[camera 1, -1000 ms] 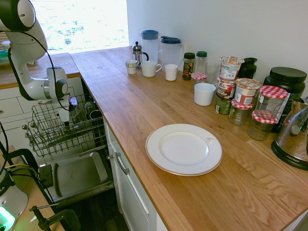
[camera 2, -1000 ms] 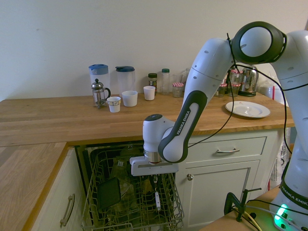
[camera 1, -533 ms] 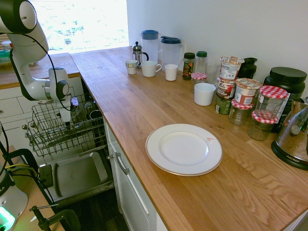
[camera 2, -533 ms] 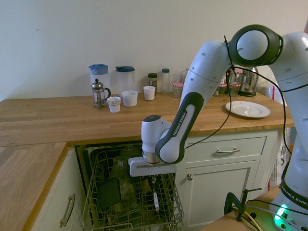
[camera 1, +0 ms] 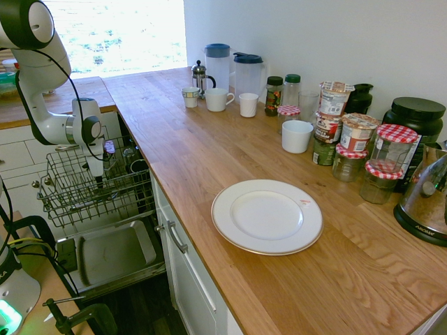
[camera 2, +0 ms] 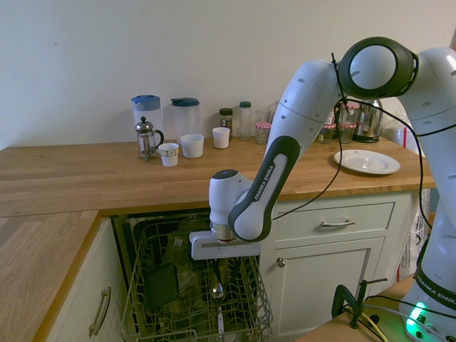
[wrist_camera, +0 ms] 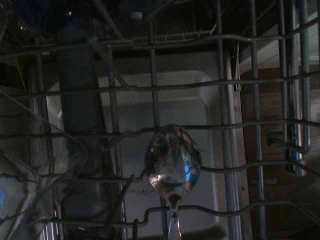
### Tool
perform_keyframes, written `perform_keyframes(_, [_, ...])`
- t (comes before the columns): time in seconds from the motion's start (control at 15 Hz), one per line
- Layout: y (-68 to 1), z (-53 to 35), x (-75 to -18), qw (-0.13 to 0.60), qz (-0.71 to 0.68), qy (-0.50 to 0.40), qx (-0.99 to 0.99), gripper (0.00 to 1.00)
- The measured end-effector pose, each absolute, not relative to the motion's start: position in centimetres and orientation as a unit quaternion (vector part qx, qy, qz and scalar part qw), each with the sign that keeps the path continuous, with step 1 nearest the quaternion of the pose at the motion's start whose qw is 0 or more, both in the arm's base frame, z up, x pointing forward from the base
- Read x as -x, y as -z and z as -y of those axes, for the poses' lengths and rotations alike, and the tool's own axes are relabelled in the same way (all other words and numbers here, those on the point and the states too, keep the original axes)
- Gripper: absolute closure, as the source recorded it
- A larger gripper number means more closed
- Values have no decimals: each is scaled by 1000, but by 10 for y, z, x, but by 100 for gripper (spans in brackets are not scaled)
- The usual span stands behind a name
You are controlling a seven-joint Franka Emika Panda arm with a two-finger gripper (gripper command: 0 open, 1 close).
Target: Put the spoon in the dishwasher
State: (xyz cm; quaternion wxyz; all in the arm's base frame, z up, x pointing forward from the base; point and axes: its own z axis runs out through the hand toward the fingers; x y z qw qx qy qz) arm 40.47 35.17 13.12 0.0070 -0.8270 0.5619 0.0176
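The 1 gripper [camera 2: 216,273] hangs over the wire rack [wrist_camera: 255,79] of the dishwasher [camera 1: 115,255], and the spoon [camera 2: 218,291] lies directly below it, inside the rack. Its bowl is the end nearer the hand; the handle runs out from under the hand toward the rack's front edge, so the long axis points front to back rather than across. The hand stands partly open; the spoon looks free of it, with a small gap beneath the hand, though contact is hard to rule out. With 1 arm here, there is no nearer-hand choice. The placing looks all but done. The next move probably calls for a straight lift, since sideways drift could catch the bowl or the wires around it.
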Motion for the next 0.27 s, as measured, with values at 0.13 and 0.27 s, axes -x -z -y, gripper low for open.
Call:
perform_keyframes(0.13, [-149,-351,-411,18,-564,-9,826,0])
perform_keyframes(0.27, [-178,-349,-411,26,-564,2,825,0])
